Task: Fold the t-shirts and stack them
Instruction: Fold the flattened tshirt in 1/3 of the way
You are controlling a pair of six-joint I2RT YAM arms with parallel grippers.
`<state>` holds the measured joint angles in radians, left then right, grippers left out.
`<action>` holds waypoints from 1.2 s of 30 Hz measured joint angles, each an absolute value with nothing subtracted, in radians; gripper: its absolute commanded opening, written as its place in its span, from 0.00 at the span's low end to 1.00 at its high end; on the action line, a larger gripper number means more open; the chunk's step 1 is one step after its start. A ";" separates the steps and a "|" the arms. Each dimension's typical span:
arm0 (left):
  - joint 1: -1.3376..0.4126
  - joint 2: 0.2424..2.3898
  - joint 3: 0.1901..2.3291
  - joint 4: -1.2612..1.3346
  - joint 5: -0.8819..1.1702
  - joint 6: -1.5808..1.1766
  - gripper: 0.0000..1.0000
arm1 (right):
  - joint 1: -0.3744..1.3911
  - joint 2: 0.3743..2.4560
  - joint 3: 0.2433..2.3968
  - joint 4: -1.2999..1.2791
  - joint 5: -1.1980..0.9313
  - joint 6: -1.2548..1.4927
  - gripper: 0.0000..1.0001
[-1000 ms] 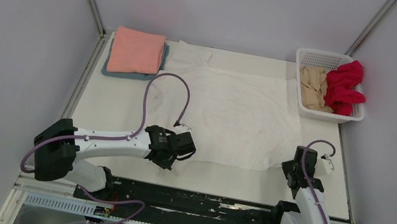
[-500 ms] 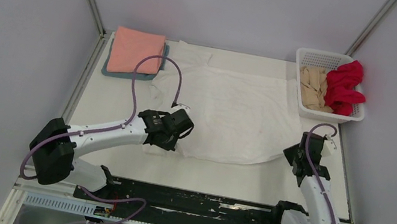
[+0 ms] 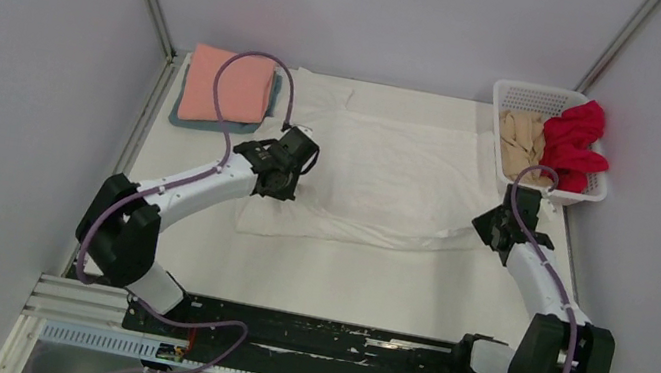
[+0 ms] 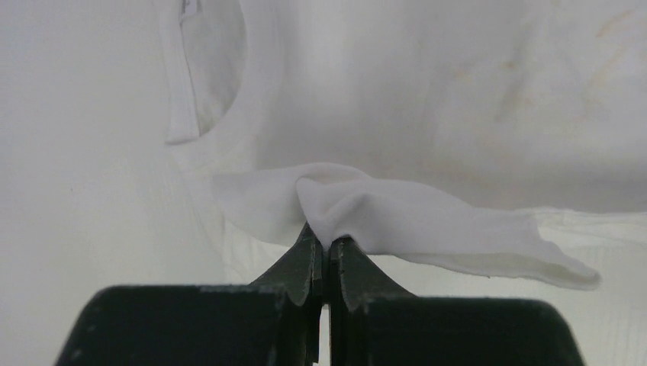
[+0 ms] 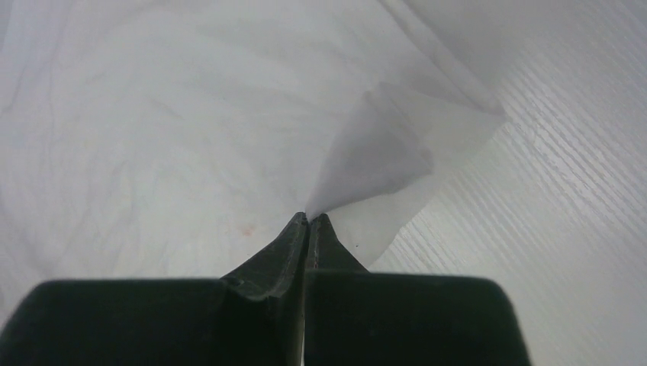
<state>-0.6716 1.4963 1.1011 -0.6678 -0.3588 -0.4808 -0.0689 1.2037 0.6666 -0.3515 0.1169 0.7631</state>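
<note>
Recorder: Both arms are found moved away from their bases compared with a second ago; the near hem of the white t-shirt [image 3: 390, 171] is carried with them, and the cloth is doubled over at its near edge.

Checker: Grip state is requested for each side.

Recorder: Left gripper [image 4: 324, 240] is seen with fingers pressed together on a bunched fold of the white t-shirt [image 4: 397, 114]; the collar opening is seen beyond it, to the left. Right gripper [image 5: 307, 217] is likewise pinched onto a thin corner of the white t-shirt [image 5: 152, 114], raised above the table [image 5: 564, 191].

Checker: Positions from above are to be logged.

Recorder: Left gripper [image 3: 285, 177] is placed over the shirt's left side; right gripper [image 3: 494, 229] at its right edge, near the basket [image 3: 530, 90]. The salmon pink t-shirt [image 3: 226, 88] is lying folded on the grey-blue t-shirt [image 3: 275, 96] at the far left corner; the red t-shirt [image 3: 578, 137] and beige t-shirt [image 3: 518, 142] are held crumpled in the basket.
</note>
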 measured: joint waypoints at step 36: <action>-0.439 2.094 1.698 -0.677 -0.376 -0.163 0.96 | -0.027 1.601 0.976 -0.235 0.243 0.662 0.52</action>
